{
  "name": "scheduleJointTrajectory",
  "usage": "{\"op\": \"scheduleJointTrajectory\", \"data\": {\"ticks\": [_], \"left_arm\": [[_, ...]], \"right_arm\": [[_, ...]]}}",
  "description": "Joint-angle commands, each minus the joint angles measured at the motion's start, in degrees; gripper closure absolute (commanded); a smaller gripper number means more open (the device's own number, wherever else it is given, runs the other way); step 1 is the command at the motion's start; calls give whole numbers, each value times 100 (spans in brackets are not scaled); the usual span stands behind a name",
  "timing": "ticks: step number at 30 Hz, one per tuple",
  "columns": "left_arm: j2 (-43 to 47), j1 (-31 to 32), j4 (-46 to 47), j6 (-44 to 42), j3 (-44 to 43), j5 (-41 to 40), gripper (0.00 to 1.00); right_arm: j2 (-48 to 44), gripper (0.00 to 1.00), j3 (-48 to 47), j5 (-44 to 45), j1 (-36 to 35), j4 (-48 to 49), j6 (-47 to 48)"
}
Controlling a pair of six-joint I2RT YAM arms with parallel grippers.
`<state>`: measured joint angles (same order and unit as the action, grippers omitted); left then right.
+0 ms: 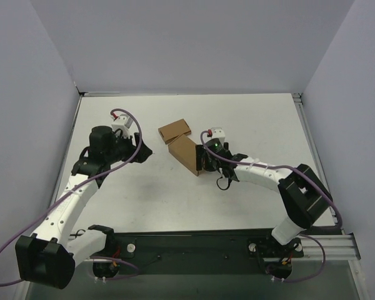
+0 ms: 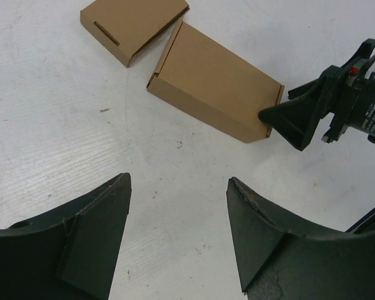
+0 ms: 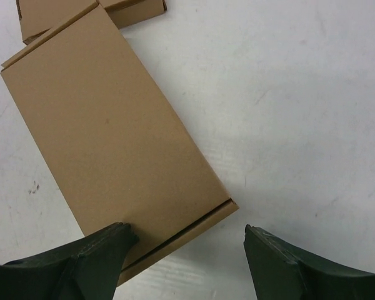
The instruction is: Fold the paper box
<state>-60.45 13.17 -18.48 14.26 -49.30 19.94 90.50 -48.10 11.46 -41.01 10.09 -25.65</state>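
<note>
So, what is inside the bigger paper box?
Nothing inside is visible: the paper box is closed, showing only its plain top. One finger of the right gripper sits at its end.

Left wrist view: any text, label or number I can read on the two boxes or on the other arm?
On the paper box: plain brown card, no print.
On the smaller box: plain brown card with a cut slot, no print.
On the right arm's wrist housing: a patch of white print, too small and blurred to read.
Nothing legible shows in the other two views either.
</note>
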Motion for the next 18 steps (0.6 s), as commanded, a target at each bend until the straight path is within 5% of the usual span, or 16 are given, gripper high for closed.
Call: {"op": "scheduleJointTrajectory", "data": {"ticks": [1,8,18], "left_arm": [[112,-156,345,-108,25,106,28],[208,-613,459,120,148,89,28],[349,-895,591,209,131,133,17]], "right_arm": [[381,23,-481,-408,269,-60,797],[-462,14,-543,-513,366,-42,1194],[-2140,14,475,-1708,2360,-33,747]]}}
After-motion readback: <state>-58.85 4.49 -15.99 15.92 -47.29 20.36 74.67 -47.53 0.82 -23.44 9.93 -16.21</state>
